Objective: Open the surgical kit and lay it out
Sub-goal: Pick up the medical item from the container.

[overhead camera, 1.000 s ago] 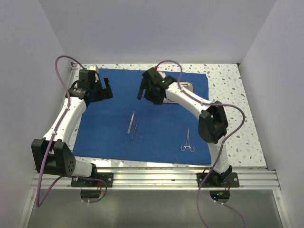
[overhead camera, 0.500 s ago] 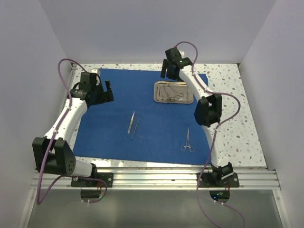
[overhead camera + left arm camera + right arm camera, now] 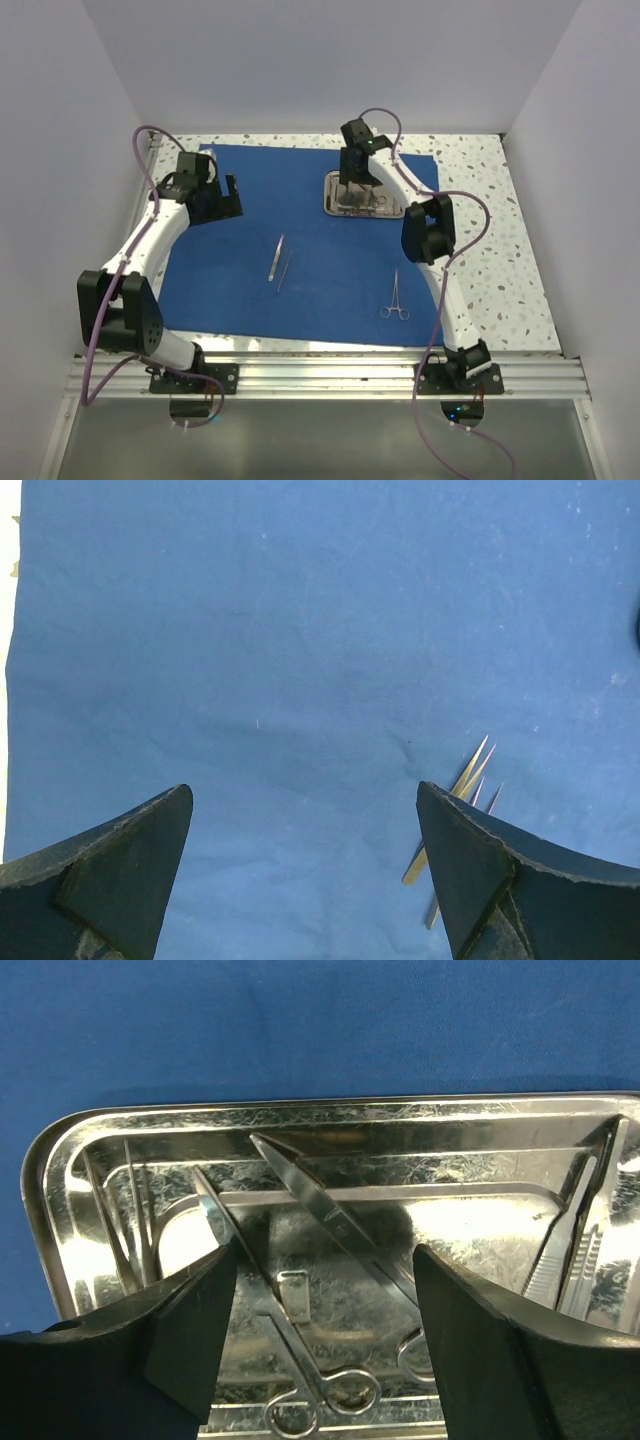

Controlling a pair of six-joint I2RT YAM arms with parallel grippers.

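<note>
The slim silver ring-handled instrument [image 3: 330, 1215] lies in the shiny rectangular steel tray [image 3: 300, 1108], upper centre overhead. It is probably light, stiff and slippery, best pinched mid-shank. The right gripper [image 3: 322, 1255] straddles it, jaws apart; the left gripper [image 3: 302, 790] is likewise spread.

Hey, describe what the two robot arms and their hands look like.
The left arm and right arm have white tubular links with chunky black joint housings. A purple cable loops along each. The left hand and right hand are black, each with two broad wedge-shaped fingers.
</note>
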